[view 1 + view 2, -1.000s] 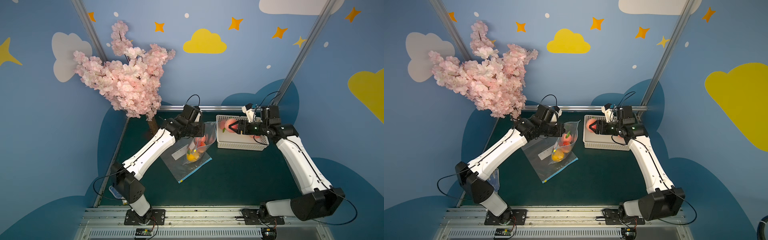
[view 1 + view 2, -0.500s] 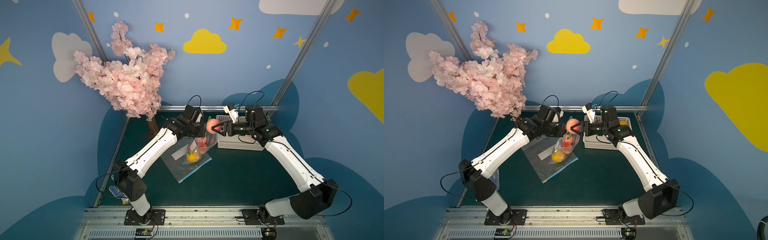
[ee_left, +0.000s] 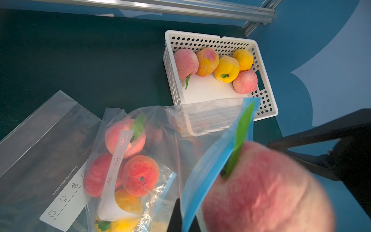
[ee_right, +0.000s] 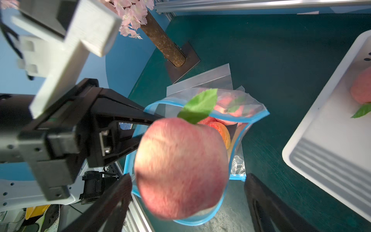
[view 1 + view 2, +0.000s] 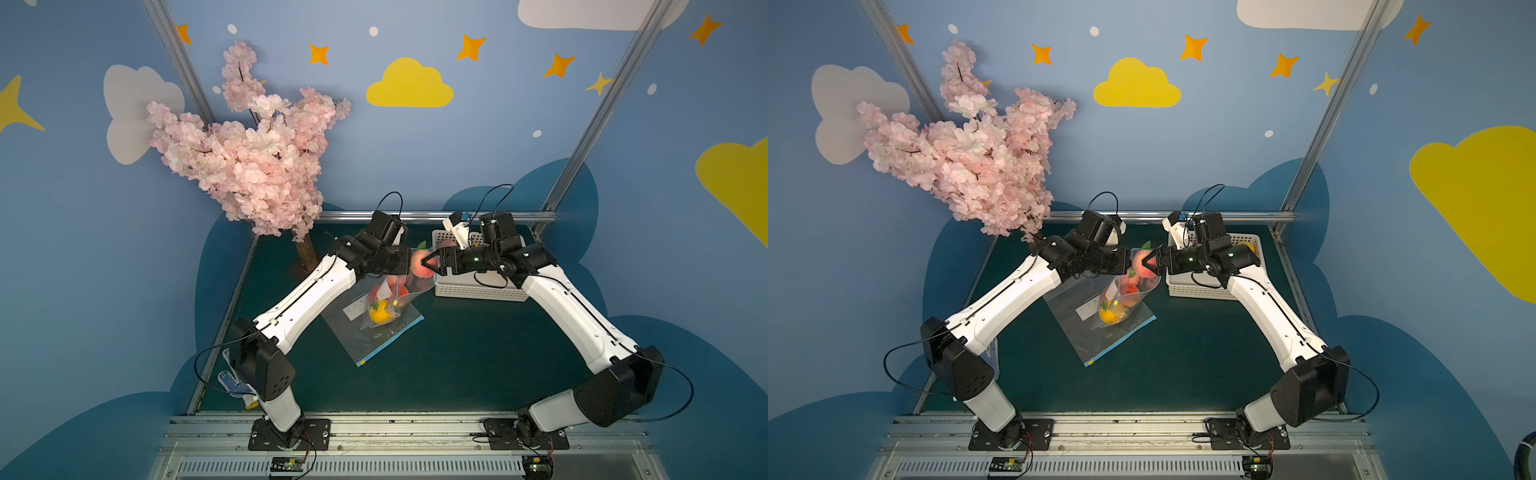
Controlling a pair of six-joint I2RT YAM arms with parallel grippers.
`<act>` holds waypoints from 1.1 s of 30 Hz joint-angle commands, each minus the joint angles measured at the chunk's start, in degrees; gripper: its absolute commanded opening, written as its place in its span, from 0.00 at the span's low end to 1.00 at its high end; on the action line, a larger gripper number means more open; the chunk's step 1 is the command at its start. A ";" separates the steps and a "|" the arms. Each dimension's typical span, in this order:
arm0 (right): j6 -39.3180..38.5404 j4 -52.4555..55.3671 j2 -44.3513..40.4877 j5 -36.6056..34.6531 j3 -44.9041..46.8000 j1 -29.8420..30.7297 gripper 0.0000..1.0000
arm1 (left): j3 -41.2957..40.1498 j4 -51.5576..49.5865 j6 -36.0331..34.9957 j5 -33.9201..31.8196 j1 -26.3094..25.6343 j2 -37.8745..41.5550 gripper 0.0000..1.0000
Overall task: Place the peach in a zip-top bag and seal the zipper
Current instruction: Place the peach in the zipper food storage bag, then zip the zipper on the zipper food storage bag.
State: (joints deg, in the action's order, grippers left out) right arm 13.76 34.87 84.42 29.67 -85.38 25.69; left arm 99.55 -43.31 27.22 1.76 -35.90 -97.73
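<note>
Pink fuzzy peach, clear crinkly bag

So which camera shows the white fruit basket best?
Left wrist view: the basket nearly whole, five fruits inside. In both top views the right arm hides much of it; the right wrist view catches one corner.

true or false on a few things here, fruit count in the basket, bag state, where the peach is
1. The white basket holds five pieces of fruit. True.
2. The zip-top bag is zipped shut. False: the left gripper holds its blue rim, and the mouth gapes open.
3. A peach with a green leaf is over the bag's mouth, between the fingers of the right gripper. True.
4. The bag is empty. False: red and yellow fruit already lies in it.
</note>
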 commanded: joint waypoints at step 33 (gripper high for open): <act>-44.90 -3.75 -3.14 14.97 5.69 -13.21 0.75 | 13.80 -15.62 -39.26 4.78 0.55 1.29 0.03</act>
State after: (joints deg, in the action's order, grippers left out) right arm -24.29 28.21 82.67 40.40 -78.02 11.55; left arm 112.07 -56.03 -4.99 2.85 -35.62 -96.31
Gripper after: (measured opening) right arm 0.758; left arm 0.047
